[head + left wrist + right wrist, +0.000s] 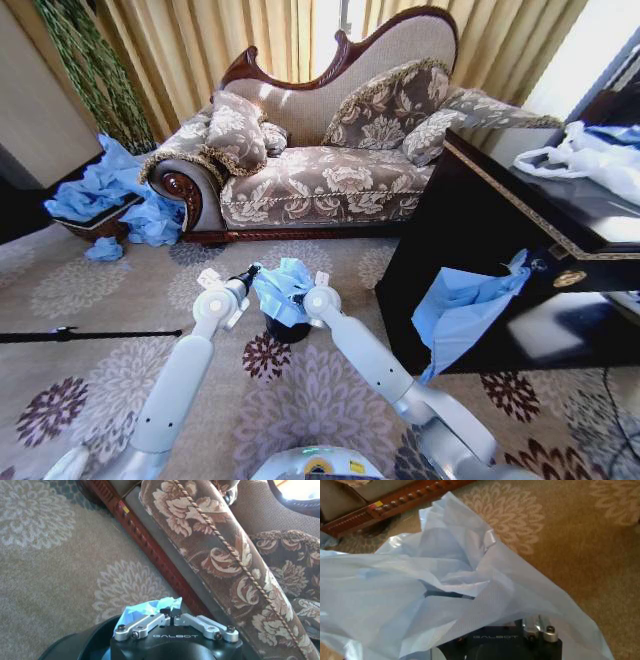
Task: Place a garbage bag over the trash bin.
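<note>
The garbage bag is thin, crinkled, faintly glossy light-blue plastic. The trash bin looks smooth black plastic. The left pincer has matt silvery metal links. The carpet is soft, patterned pile; the sofa is floral cloth with polished wood trim.

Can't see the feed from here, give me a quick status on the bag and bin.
Left gripper shut on garbage bag edge. Right gripper at the bag, fingers buried in plastic. Bag bunched over trash bin, not spread. Nothing in the way.

Garbage bag atop trash bin, before sofa, cabinet to the right.
</note>
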You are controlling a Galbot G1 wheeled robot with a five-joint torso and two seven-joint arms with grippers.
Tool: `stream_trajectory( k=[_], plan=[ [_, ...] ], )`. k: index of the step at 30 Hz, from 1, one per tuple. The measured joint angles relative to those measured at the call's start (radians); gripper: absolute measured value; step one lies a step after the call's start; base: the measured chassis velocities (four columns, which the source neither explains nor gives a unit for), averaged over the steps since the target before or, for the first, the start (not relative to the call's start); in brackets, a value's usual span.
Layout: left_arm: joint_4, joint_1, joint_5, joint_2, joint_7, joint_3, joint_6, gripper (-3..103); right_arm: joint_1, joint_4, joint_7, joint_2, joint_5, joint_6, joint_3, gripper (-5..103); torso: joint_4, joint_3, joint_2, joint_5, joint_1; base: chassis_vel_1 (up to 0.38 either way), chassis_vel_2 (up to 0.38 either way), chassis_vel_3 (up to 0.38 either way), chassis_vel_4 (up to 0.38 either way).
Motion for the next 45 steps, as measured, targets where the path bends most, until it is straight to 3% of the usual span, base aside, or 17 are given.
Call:
stream_trajectory(
  k=[7, 9, 14, 29, 45],
  plan=[
    [-0.001, 0.001, 0.000, 0.002, 0.003, -0.001, -0.001, 0, -0.013, -0.015, -0.014, 0.009, -0.029, 0.003, 0.002, 16, 0.0001, 0.000, 0.000, 0.0001, 0.000, 0.000, 0.000, 0.000, 0.000],
    [-0.001, 0.002, 0.000, 0.002, 0.003, -0.002, -0.001, 0, -0.013, -0.018, -0.015, 0.008, -0.032, 0.004, 0.002, 16, -0.0001, 0.000, 0.000, 0.0000, 0.000, 0.000, 0.000, 0.000, 0.000],
    [-0.001, 0.002, 0.000, 0.002, 0.009, -0.004, -0.001, 0, -0.013, -0.036, -0.026, 0.008, -0.056, 0.007, 0.000, 2, 0.0001, 0.000, 0.000, 0.0002, 0.000, 0.000, 0.000, 0.000, 0.000],
    [-0.005, 0.006, 0.001, -0.005, 0.013, -0.006, -0.002, 0, -0.018, -0.036, -0.026, 0.010, -0.076, 0.014, -0.017, 0, 0.0001, 0.000, 0.000, 0.0000, 0.000, 0.000, 0.000, 0.000, 0.000],
    [-0.009, 0.012, 0.009, -0.012, 0.015, -0.009, -0.003, 0, 0.032, 0.078, 0.078, -0.064, 0.084, -0.007, -0.063, 0, 0.0005, 0.000, 0.000, 0.0002, 0.000, 0.000, 0.000, 0.000, 0.000]
  ],
)
